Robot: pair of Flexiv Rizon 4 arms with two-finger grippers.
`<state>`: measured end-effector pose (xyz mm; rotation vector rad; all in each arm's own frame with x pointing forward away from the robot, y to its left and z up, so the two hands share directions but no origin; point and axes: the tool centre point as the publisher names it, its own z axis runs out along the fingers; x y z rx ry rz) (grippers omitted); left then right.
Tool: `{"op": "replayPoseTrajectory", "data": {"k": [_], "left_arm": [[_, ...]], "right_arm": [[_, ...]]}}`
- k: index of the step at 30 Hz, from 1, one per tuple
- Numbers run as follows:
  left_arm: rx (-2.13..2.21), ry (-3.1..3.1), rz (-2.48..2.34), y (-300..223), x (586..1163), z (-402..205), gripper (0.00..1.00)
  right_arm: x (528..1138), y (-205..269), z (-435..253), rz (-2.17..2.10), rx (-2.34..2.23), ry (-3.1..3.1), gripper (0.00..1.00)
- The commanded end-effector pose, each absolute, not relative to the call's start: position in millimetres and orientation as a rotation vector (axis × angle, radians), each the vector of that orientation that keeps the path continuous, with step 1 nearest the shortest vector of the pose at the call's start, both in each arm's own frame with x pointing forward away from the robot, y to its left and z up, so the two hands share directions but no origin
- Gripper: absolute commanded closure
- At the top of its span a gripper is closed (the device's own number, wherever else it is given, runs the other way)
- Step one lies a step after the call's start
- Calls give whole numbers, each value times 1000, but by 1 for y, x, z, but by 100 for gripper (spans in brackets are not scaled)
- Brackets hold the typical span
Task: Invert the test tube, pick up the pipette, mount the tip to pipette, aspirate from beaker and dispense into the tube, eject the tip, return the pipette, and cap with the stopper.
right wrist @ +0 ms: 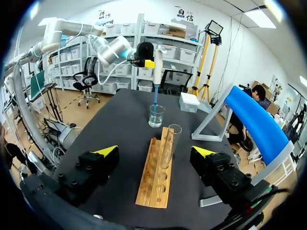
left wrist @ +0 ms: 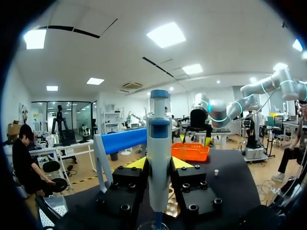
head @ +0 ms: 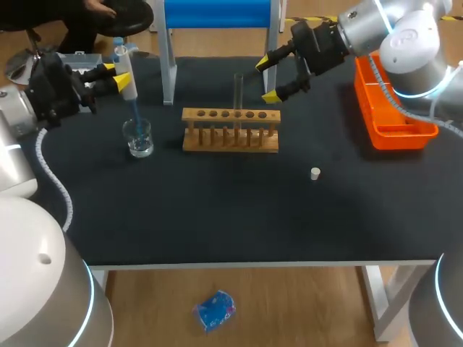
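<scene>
Seemingly aspirating: left fingers [head: 120,78] grip the pipette [head: 129,85], tip in the beaker [head: 137,137] at left, right fingers [head: 262,63] wide by the tube [head: 238,94]; dispensing through capping remain.

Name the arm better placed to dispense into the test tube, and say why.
Left: the left gripper is shut on the pipette, whose tip reaches into the beaker. The right gripper hangs open and empty near the test tube in the rack.
</scene>
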<state>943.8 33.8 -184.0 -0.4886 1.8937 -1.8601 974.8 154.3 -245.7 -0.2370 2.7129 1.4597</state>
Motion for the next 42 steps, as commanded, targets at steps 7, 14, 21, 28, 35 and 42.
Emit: {"op": "replayPoseTrajectory", "data": {"k": [7, 14, 21, 28, 35, 42], "left_arm": [[-498, 1891, -1856, 33, 940, -176, 100], [-496, 1923, -1823, 30, 936, -166, 100], [-488, 1947, -1814, 25, 931, -133, 100], [-494, 1976, -1782, 16, 929, -86, 100], [-441, 1994, -1775, -2, 926, -42, 100], [-308, 2069, -1836, -45, 932, -7, 100]], "right_arm": [[974, 153, -246, 1458, -238, 2713, 0], [974, 153, -246, 1458, -238, 2713, 0], [974, 153, -246, 1458, -238, 2713, 0], [974, 153, -246, 1458, -238, 2713, 0], [974, 153, -246, 1458, -238, 2713, 0], [974, 153, -246, 1458, -238, 2713, 0]]}}
